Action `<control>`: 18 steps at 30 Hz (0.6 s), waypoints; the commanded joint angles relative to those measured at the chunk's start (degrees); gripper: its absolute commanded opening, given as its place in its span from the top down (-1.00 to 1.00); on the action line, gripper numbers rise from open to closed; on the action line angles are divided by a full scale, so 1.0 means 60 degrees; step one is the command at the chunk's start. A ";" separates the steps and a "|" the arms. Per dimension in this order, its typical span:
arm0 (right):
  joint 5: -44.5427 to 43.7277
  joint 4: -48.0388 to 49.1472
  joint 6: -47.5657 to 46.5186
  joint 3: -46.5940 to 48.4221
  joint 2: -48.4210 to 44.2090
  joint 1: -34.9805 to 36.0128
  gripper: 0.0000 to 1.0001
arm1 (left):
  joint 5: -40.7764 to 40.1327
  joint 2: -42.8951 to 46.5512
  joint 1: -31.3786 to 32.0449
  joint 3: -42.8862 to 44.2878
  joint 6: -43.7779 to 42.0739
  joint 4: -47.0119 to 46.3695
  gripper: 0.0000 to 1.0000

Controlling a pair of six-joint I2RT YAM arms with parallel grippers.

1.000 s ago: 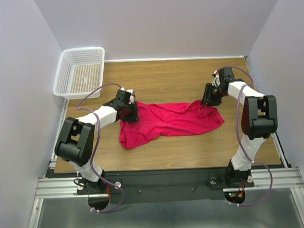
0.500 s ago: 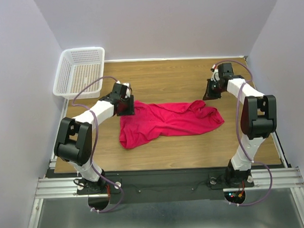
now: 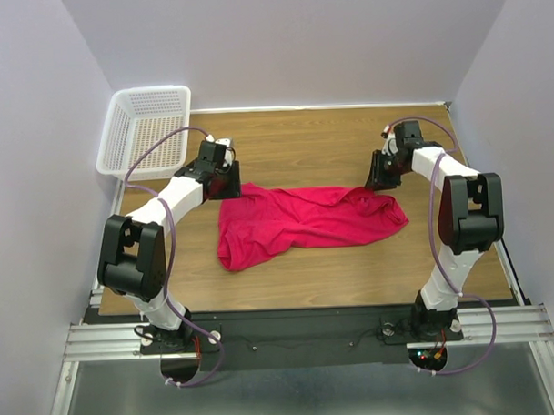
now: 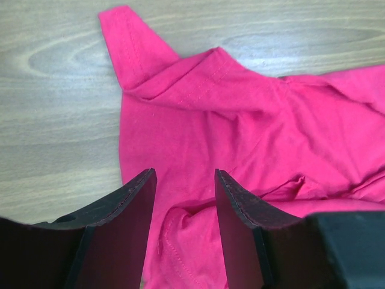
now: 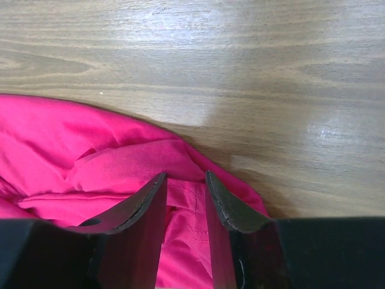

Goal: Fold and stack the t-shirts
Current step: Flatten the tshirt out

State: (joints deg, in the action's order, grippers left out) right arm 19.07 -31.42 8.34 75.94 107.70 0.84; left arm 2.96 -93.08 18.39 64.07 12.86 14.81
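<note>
One crimson-pink t-shirt (image 3: 305, 220) lies crumpled and spread sideways on the wooden table (image 3: 293, 143). My left gripper (image 3: 227, 180) is open just above the shirt's upper left corner. In the left wrist view (image 4: 185, 180) its jaws stand apart over a fold of the shirt (image 4: 240, 120), with a sleeve (image 4: 129, 48) stretched out beyond. My right gripper (image 3: 378, 178) is at the shirt's upper right edge. In the right wrist view (image 5: 185, 180) its jaws are apart with a seamed fold of the shirt (image 5: 120, 168) between them. No neck label shows.
A white mesh basket (image 3: 147, 130) stands at the table's far left corner, by the walls. Grey walls close in the left, back and right sides. Bare wood lies behind and in front of the shirt.
My left gripper has drawn back up and left off the shirt, whose upper left corner now lies spread out. My right gripper lifted away from the shirt's edge, then came back down onto it.
</note>
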 commanded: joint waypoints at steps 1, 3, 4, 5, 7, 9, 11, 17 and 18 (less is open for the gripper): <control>-0.0203 0.0036 -0.0072 -0.0059 -0.0445 0.0079 0.23 | 0.0077 0.0484 0.0025 -0.0132 -0.0137 0.0008 -0.11; -0.1005 0.0036 -0.0028 -0.0118 -0.0518 0.0079 0.18 | 0.0078 0.0513 0.0025 -0.0118 -0.0151 0.0008 -0.11; -0.1184 0.0036 -0.0071 -0.0132 -0.0518 0.0094 0.17 | 0.0078 0.0513 0.0025 -0.0117 -0.0137 -0.0007 -0.11; -0.1418 0.0036 -0.0100 -0.0133 -0.0547 0.0094 0.13 | 0.0078 0.0527 0.0025 -0.0117 -0.0137 -0.0007 -0.11; -0.1464 0.0036 -0.0144 -0.0118 -0.0490 0.0094 0.10 | 0.0078 0.0498 0.0025 -0.0103 -0.0137 -0.0022 -0.11; -0.1377 0.0051 -0.0144 -0.0118 -0.0445 0.0094 0.09 | 0.0121 0.0513 0.0025 -0.0117 -0.0122 -0.0022 -0.10; -0.1071 0.0051 -0.0174 -0.0118 -0.0343 0.0094 0.14 | 0.0136 0.0527 0.0025 -0.0147 -0.0108 -0.0022 -0.11; 0.0173 0.0080 -0.0247 -0.0103 -0.0094 0.0211 0.29 | 0.0180 0.0528 0.0025 -0.0293 -0.0122 -0.0080 -0.11; 0.0249 0.0080 -0.0218 -0.0118 -0.0050 0.0226 0.28 | 0.0195 0.0528 0.0025 -0.0308 -0.0122 -0.0109 -0.11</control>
State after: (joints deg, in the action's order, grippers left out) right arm 15.99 -31.42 7.70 75.92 107.48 1.23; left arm 3.38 -92.84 18.37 63.22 12.86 14.87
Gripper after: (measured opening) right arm 0.360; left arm 0.550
